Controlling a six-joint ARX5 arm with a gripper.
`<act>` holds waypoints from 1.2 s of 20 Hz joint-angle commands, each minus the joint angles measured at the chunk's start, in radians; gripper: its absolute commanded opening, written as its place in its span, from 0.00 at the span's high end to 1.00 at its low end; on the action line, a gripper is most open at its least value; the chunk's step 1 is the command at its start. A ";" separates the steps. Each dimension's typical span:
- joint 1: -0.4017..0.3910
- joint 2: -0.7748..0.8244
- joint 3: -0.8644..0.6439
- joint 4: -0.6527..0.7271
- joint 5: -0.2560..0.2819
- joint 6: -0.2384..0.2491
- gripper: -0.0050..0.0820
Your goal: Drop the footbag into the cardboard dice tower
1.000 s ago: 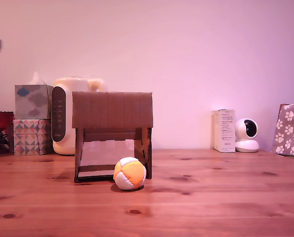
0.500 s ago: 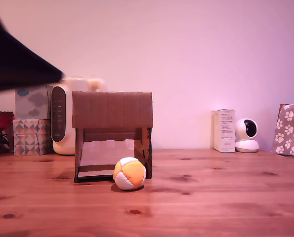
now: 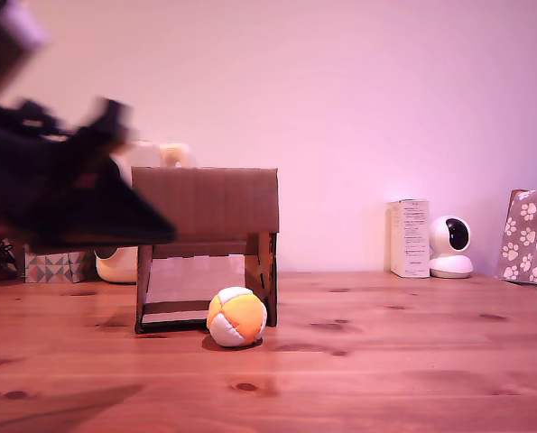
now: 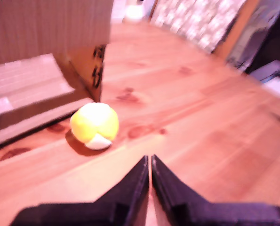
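While closed: one footbag [image 3: 237, 317], one tower [image 3: 205, 245].

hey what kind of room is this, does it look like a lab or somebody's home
Probably a home: a pine table against a plain wall holds tissue boxes, a white kitchen appliance and a small security camera.

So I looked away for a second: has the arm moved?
Yes. The arm has swept in from the exterior view's left, now overlapping the cardboard dice tower edge; the footbag lies untouched.
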 commanded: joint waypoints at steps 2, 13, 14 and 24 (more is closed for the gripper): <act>-0.004 0.095 0.071 0.005 -0.026 0.005 0.96; 0.003 0.314 0.243 -0.021 -0.072 0.031 0.42; 0.007 0.324 0.251 -0.024 -0.094 0.031 0.17; 0.048 0.505 0.374 -0.055 -0.103 0.095 0.04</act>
